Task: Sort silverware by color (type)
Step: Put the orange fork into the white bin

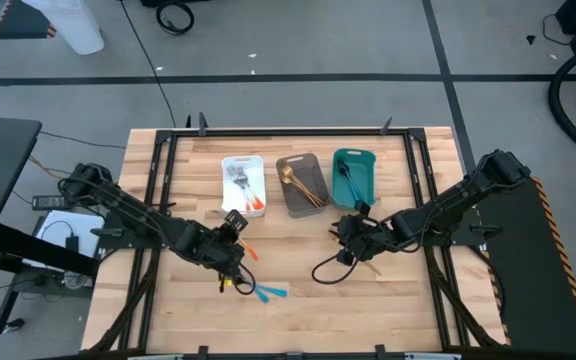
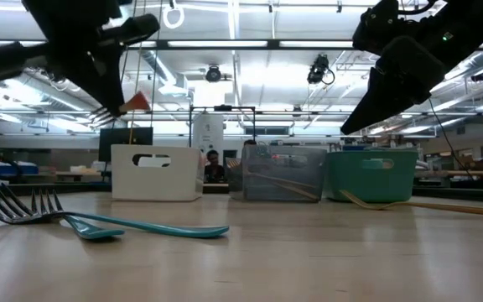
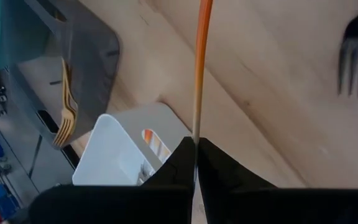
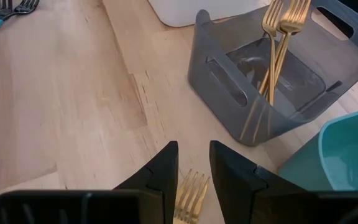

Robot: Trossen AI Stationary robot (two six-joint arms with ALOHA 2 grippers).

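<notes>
My left gripper (image 1: 231, 247) hovers over the table's near-left middle, shut on an orange-handled fork (image 2: 117, 106). My right gripper (image 1: 354, 234) is open and raised in front of the teal bin. Gold fork tines (image 4: 189, 194) show on the table between and below its fingers, and the low view shows this gold fork (image 2: 376, 202) lying flat. Two teal-handled forks (image 1: 266, 292) lie flat near the table's near edge, heads (image 2: 19, 205) to the left. Orange-handled pieces sit in the white bin (image 1: 243, 185), gold ones in the grey bin (image 1: 301, 184), teal ones in the teal bin (image 1: 354, 177). My left gripper pinches the orange-handled fork between its two fingers, on the pale stretch of the handle (image 3: 196, 121) near the head. The orange handle (image 3: 202, 43) sticks out past the fingertips. In the low view the fork is lifted clear of the table, roughly level, tines (image 2: 101, 110) showing beside the gripper.
The three bins stand side by side along the table's far middle. A black cable loop (image 1: 328, 268) hangs by the right arm. Bare wood (image 1: 298, 300) lies between the teal forks and the gold fork. A person (image 2: 215, 170) shows in the room behind the bins.
</notes>
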